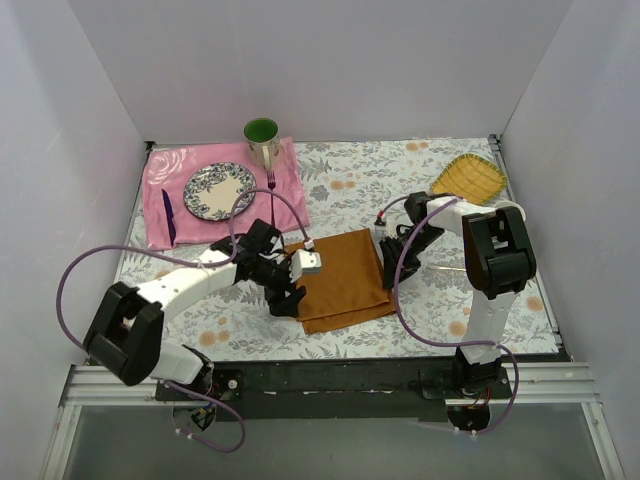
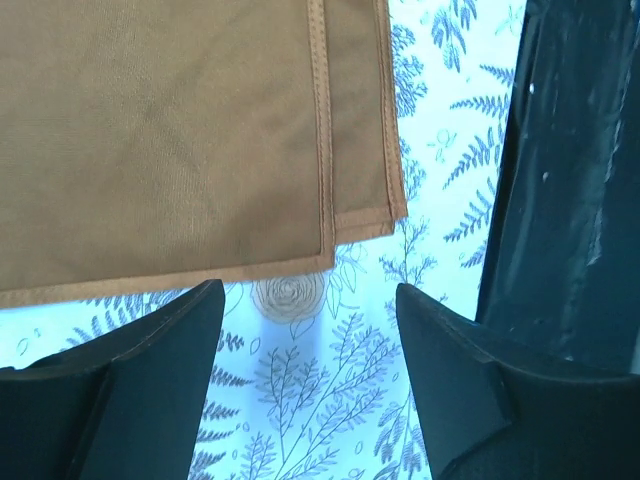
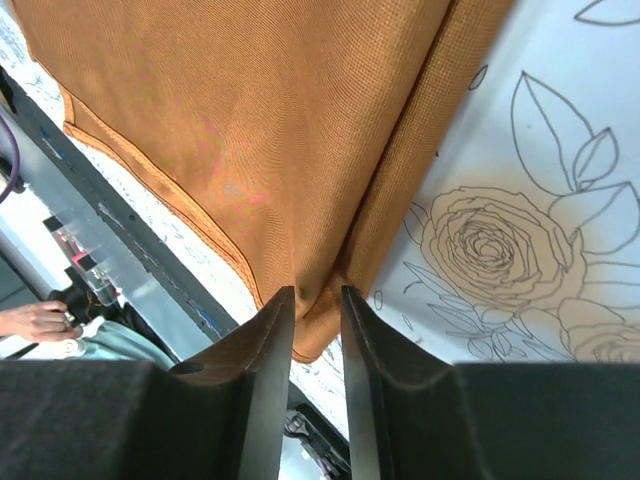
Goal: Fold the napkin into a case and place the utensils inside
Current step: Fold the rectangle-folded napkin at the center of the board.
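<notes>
The rust-orange napkin (image 1: 345,280) lies folded in layers at the middle of the floral tablecloth, its hemmed corner showing in the left wrist view (image 2: 160,130). My left gripper (image 1: 284,298) hovers open just off that near-left corner (image 2: 308,290), only tablecloth between its fingers. My right gripper (image 1: 385,250) is at the napkin's right edge, slightly open and opening at a bunched fold of the napkin (image 3: 315,292). A slim fork (image 1: 271,182) lies on the pink cloth beside the cup, and a purple utensil (image 1: 168,215) lies left of the plate. No spoon shows.
A pink cloth (image 1: 160,185) at the back left carries a patterned plate (image 1: 218,190) and a green-lined cup (image 1: 262,135). A yellow woven dish (image 1: 472,178) sits at the back right. White walls close three sides. The dark table edge (image 2: 560,180) is near the left gripper.
</notes>
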Controlling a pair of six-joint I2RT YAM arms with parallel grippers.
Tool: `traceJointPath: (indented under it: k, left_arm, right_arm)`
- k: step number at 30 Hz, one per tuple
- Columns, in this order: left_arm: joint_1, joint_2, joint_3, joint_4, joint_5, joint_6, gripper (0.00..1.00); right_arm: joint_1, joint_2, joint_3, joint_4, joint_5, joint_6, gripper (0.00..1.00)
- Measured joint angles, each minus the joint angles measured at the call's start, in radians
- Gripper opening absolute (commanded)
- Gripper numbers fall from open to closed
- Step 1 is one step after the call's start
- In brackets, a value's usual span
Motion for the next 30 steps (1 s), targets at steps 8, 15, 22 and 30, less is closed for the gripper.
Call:
traceJointPath:
  k: [8, 15, 22, 30]
  left_arm:
    - [-0.035, -0.289, -0.217, 0.184, -0.035, 0.119, 0.53]
    - [-0.134, -0.268, -0.297, 0.286, -0.126, 0.164, 0.52]
    - [-0.231, -0.267, -0.357, 0.350, -0.203, 0.190, 0.47]
    - [-0.267, -0.224, -0.387, 0.403, -0.264, 0.218, 0.40]
  right_arm:
    - [0.000, -0.008, 0.004, -0.025, 0.016, -0.007, 0.34]
    - [0.000, -0.010, -0.016, -0.020, 0.014, -0.006, 0.33]
    - [0.002, -0.010, -0.017, -0.024, 0.007, -0.006, 0.34]
    - [0.003, -0.040, -0.039, -0.031, 0.006, -0.007, 0.36]
